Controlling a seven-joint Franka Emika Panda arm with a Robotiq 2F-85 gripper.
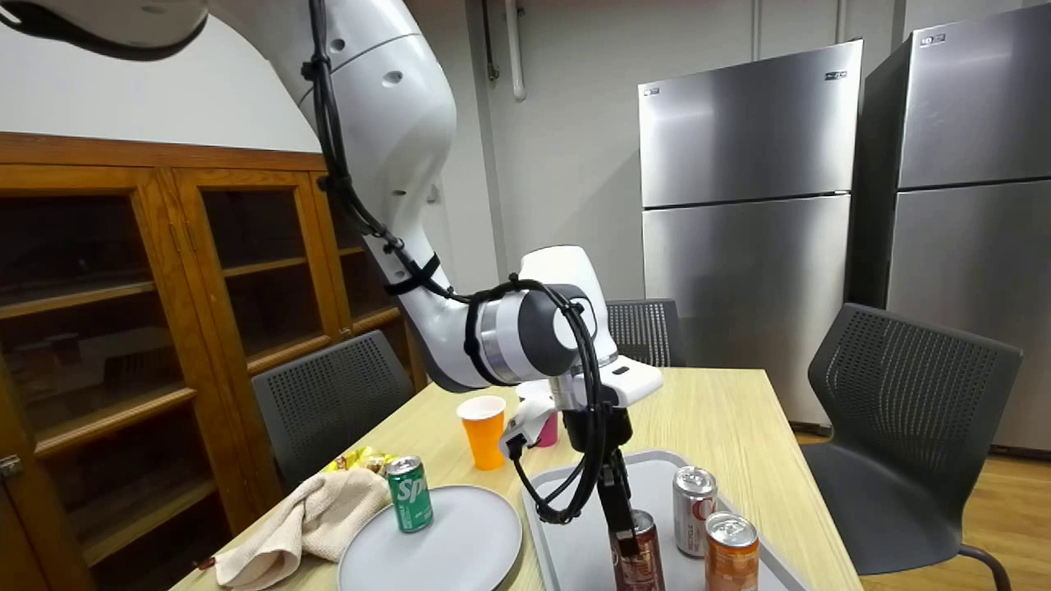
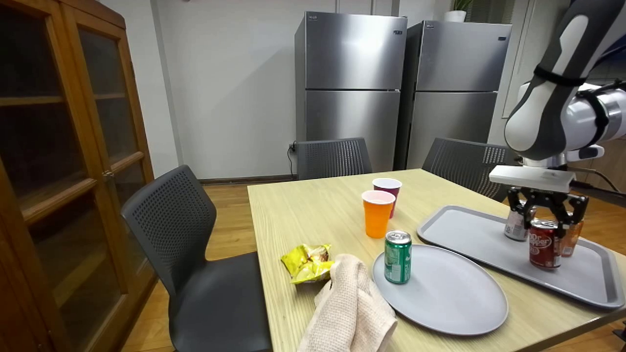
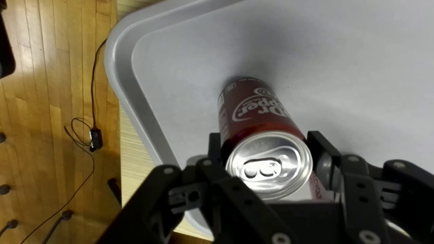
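Note:
My gripper (image 3: 266,146) has its black fingers on both sides of a dark red Dr Pepper can (image 3: 252,105), against its upper part with no clear gap. In an exterior view the gripper (image 2: 544,227) points down over the can (image 2: 544,252), which stands upright on a grey tray (image 2: 469,227). A silver can (image 1: 695,509) and an orange can (image 1: 732,554) stand close beside it on the tray. In the wrist view a lettered strip of the silver can (image 3: 318,186) shows beneath the jaws; the orange can is mostly hidden there.
A round grey plate (image 2: 450,298) holds a green Sprite can (image 2: 397,259). An orange cup (image 2: 377,215), a maroon cup (image 2: 391,187), a beige cloth (image 2: 349,308) and a yellow snack bag (image 2: 305,264) are on the wooden table. Dark chairs (image 1: 911,410) surround it.

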